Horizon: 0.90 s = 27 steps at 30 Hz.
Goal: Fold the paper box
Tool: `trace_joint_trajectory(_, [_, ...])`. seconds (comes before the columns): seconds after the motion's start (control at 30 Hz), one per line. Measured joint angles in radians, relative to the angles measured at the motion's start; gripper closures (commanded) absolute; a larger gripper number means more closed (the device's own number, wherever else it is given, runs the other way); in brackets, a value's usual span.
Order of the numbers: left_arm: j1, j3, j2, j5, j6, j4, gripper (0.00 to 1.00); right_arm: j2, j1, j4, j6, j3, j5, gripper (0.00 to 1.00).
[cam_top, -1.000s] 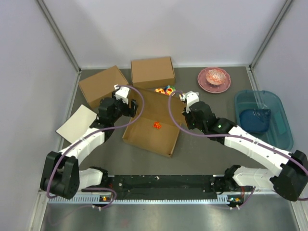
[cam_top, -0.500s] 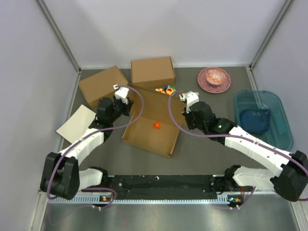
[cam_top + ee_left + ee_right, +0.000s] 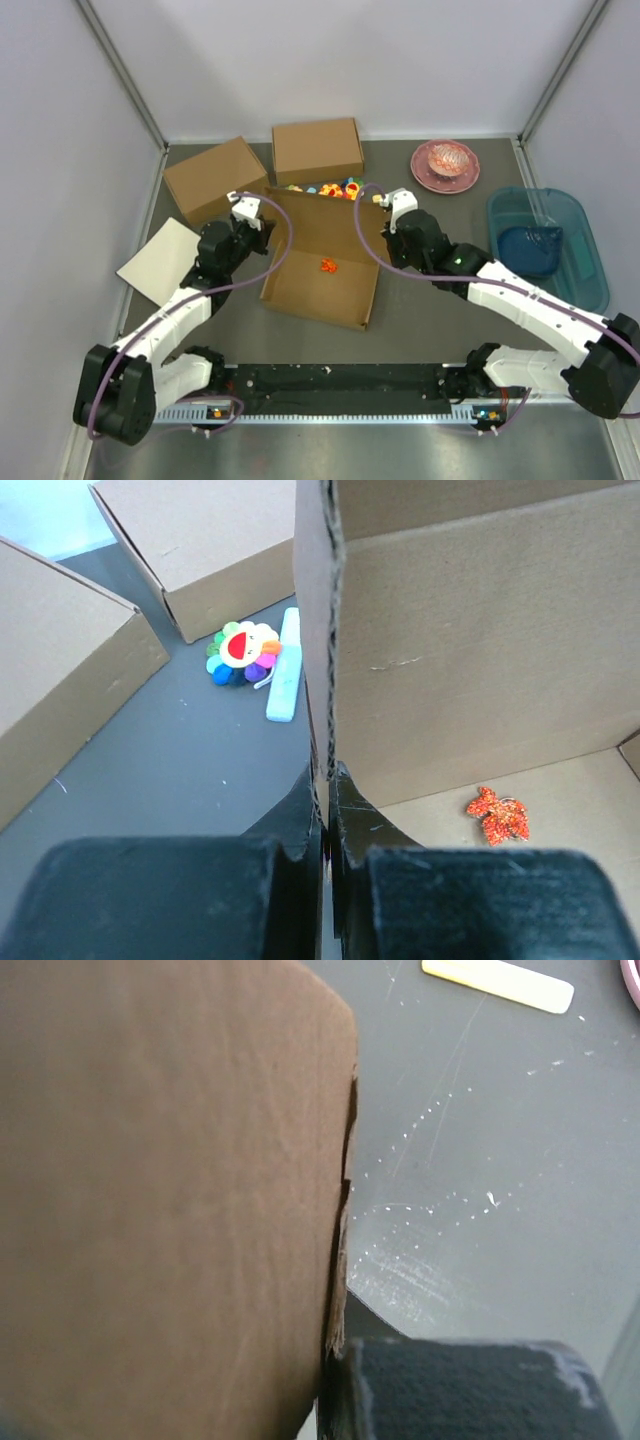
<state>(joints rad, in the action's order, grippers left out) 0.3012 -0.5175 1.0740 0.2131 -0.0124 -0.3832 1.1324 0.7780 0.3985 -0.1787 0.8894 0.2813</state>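
Observation:
The paper box lies open in the middle of the table, its walls partly raised, with a small orange trinket on its floor. My left gripper is shut on the box's left wall; in the left wrist view the fingertips pinch the upright cardboard edge, and the trinket lies just inside. My right gripper is shut on the right wall. In the right wrist view that cardboard wall fills the left half and hides one finger; the other finger presses against it.
Two formed brown boxes stand behind the paper box, with small colourful toys between them and it. An off-white board lies at the left. A pink plate and a teal tub sit at the right.
My left gripper has shut on the box's left wall and drawn back toward the near left. The box has turned squarer to the table edge, uncovering more of the toys behind it.

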Motion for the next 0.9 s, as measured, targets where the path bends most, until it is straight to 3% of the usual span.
trace_joint_trajectory(0.53, [0.326,0.080,-0.140,-0.488,0.179,0.048,1.00,0.035,-0.043,0.083,-0.201,0.050,0.044,1.00])
trace_joint_trajectory(0.9, [0.371,0.182,-0.257,-0.583,0.283,-0.005,1.00,0.036,-0.042,0.057,-0.319,0.044,0.035,1.00])
